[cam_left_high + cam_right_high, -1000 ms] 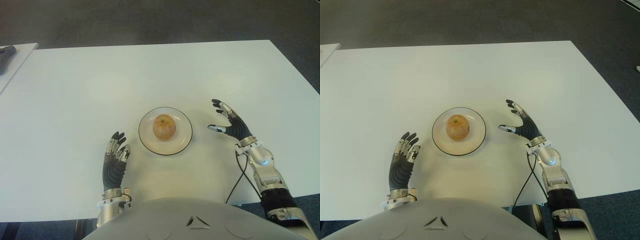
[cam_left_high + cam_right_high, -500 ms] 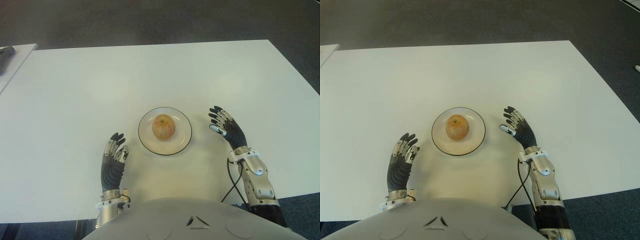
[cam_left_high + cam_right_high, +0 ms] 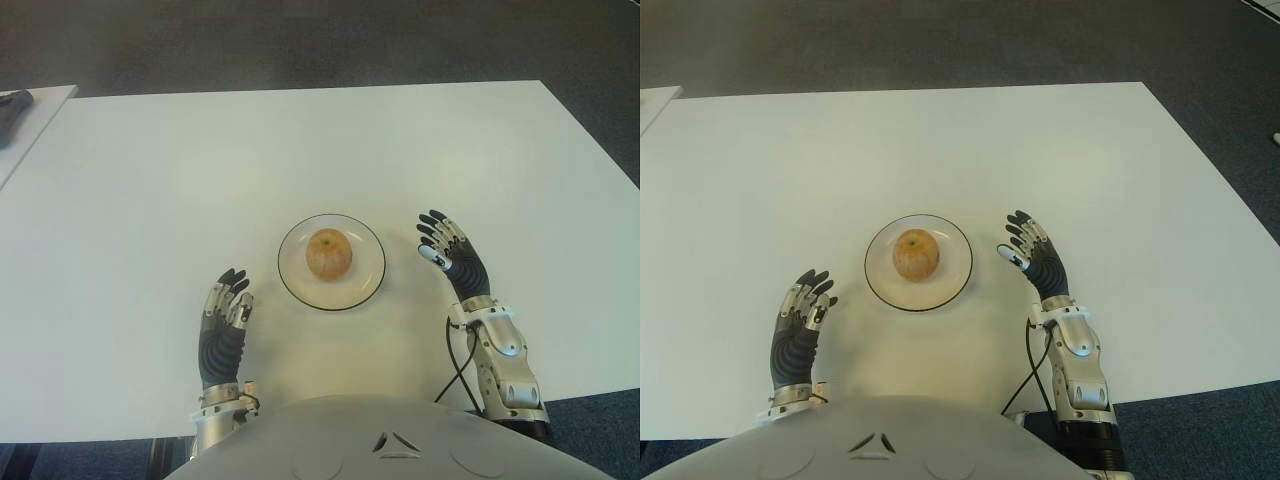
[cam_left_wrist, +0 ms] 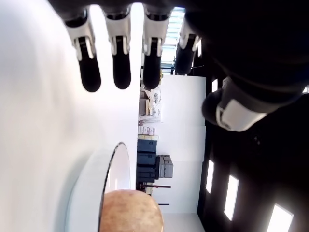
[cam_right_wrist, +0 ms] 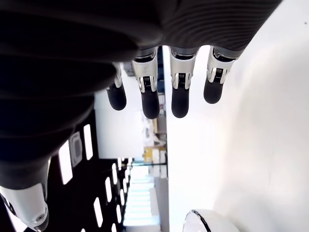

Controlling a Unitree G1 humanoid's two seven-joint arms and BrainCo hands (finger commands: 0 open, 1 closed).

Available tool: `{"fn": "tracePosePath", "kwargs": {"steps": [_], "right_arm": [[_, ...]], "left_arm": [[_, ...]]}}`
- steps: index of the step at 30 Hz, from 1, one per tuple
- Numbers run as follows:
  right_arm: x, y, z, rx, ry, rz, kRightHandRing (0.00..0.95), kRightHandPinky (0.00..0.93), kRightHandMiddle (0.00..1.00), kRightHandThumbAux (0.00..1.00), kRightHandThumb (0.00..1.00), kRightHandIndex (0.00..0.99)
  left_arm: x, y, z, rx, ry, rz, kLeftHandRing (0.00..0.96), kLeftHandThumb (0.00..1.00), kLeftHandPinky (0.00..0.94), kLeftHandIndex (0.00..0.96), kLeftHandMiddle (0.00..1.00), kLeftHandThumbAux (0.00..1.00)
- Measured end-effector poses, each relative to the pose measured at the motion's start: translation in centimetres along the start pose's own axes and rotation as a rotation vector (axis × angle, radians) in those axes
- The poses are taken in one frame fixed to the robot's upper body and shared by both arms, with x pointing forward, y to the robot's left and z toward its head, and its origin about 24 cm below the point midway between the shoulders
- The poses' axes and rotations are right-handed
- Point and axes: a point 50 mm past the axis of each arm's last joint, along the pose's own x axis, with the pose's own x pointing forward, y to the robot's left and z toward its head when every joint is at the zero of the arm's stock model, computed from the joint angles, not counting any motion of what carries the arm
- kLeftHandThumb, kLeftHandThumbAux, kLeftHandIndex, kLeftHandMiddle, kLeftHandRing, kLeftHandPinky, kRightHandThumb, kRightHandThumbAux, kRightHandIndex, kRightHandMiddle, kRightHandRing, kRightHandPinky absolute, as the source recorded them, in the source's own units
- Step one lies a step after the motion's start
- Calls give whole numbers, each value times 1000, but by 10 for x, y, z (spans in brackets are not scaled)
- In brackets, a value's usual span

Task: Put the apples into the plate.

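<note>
One round yellow-orange apple (image 3: 328,254) with mottled reddish-brown skin sits inside a small round white plate with a thin dark rim (image 3: 369,283). Apple upright, roughly centred on the plate, a touch toward its left side, plate surface showing all around it. Plate lies flat on the white table (image 3: 150,190), about midway between the table's left and right edges, nearer the near edge than the far edge. Only one apple visible.

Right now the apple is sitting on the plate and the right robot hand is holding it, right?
Not quite. The apple is on the plate, but the right robot hand is open beside the plate, holding nothing, as the left eye view shows.
</note>
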Motion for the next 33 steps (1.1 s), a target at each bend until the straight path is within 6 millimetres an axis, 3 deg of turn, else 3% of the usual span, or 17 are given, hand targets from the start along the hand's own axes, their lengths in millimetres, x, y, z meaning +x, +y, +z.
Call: {"fn": "tracePosePath", "kwargs": {"steps": [19,33], "right_arm": [[-15,20,-14,70,54,-54,169,197,202,637,381,117],[-14,19,-19,67,51,-61,231,226,267,677,445,121]], "left_arm": [[0,2,2,-42,-21,17,230,355,286,170,215,550],[0,3,4,-59,-36,24,229,338,284,163,203,552]]}}
